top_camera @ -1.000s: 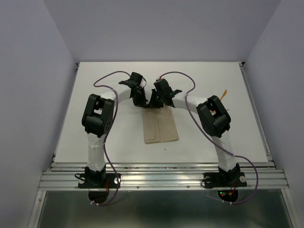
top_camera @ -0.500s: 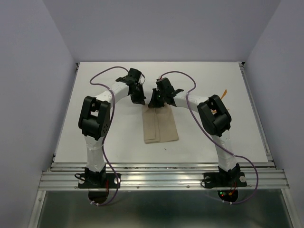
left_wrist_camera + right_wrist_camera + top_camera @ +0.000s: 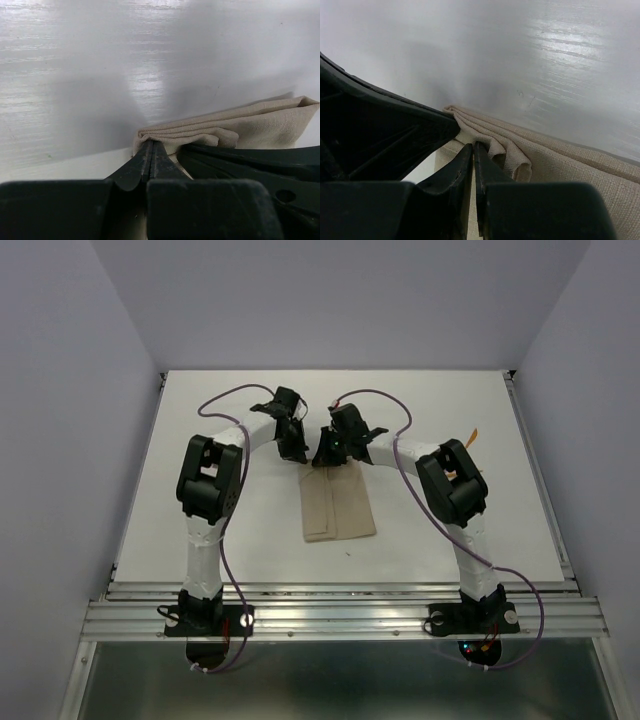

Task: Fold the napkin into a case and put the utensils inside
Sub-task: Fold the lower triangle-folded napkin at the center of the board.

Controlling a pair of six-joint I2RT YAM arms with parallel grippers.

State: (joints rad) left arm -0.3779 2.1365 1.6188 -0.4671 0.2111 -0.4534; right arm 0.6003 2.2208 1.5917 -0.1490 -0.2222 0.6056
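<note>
Pale lavender walls enclose a white table (image 3: 200, 490), where both arms lean in toward the middle with purple cables (image 3: 372, 395) looping over them. On the table's centre lies the plain tan-beige cloth napkin (image 3: 338, 508), folded into a narrow layered oblong with its long side running away from the arm bases.

Both grippers meet at its far short edge. The left gripper (image 3: 298, 453) sits at the far left corner. Its wrist view shows the two black fingers (image 3: 142, 162) pressed flat together, their tips right at the bunched corner of the cloth. Whether any layer is pinched between them I cannot tell.

The right gripper (image 3: 322, 458) is just beside it, over the same edge. Its fingers (image 3: 487, 167) leave only a thin slit and are clenched on the rumpled folds, which rise in small ridges by the tips.

A thin orange plastic stick utensil (image 3: 473, 436) lies well apart, near the table's far right edge.
</note>
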